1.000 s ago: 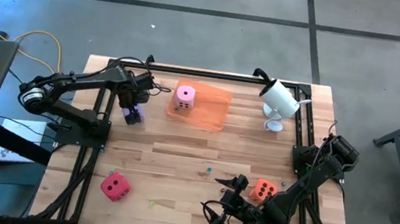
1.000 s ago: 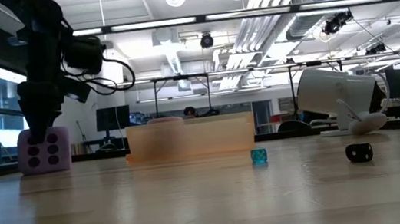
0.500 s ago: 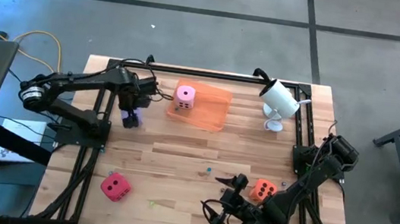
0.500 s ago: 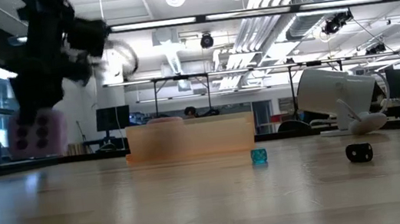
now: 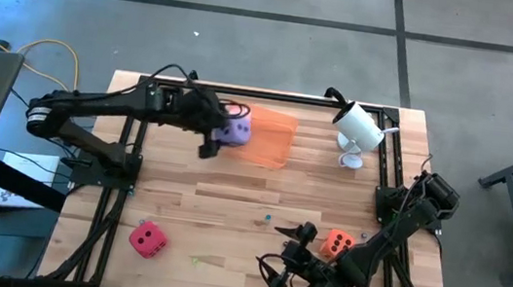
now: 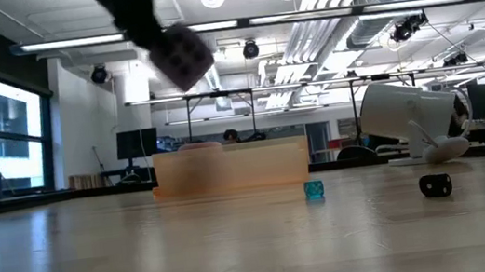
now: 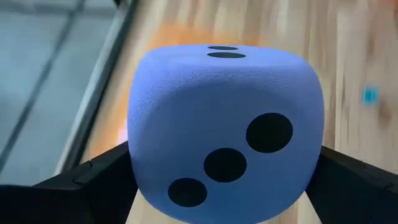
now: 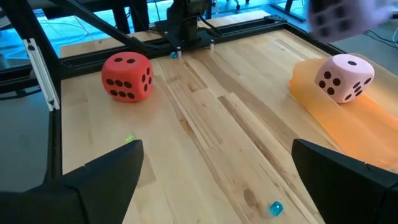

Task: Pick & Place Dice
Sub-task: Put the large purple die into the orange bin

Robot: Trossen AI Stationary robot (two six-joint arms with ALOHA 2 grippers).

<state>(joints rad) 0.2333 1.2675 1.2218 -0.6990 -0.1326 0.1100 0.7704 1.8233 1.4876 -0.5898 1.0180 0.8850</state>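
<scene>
Tabletop (image 5: 229, 209): several dice.
Left pincer (image 5: 221, 135): clamps lavender die (image 5: 232, 131), airborne at orange tray's (image 5: 272, 138) nine o'clock edge.
Pink die (image 8: 344, 76): on tray.
Red die (image 5: 148, 239): seven o'clock.
Orange die (image 5: 338, 243): by right pincer (image 5: 289, 248), spread empty.

A wooden tabletop (image 5: 229, 209) is carrying an orange tray (image 5: 272, 138) at upper centre, a red die (image 5: 148, 239) lower left, an orange die (image 5: 338, 243) lower right, and a white lamp-like device (image 5: 358, 131) upper right.
</scene>
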